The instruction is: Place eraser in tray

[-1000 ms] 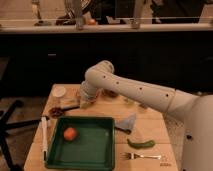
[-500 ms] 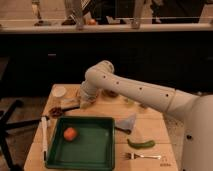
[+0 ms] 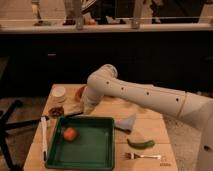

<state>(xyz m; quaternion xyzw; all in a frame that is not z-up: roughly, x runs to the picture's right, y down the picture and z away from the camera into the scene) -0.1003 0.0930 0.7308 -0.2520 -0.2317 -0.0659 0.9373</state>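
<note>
Arm moved slightly; arm (image 3: 145, 95) hides shut jaws, eraser (image 3: 74, 107).

1. Small visible change across the views: arm (image 3: 150, 95) has shifted right and nearer over the table's (image 3: 155, 127) far left.
2. Gripper (image 3: 75, 107) has moved slightly toward the tray, shut beside the tray's (image 3: 107, 150) far rim.

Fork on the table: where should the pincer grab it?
Probably its thin handle, from above: the fork lies flat, tines toward the tray. The pincer is behind the tray, shut, by the eraser.
</note>
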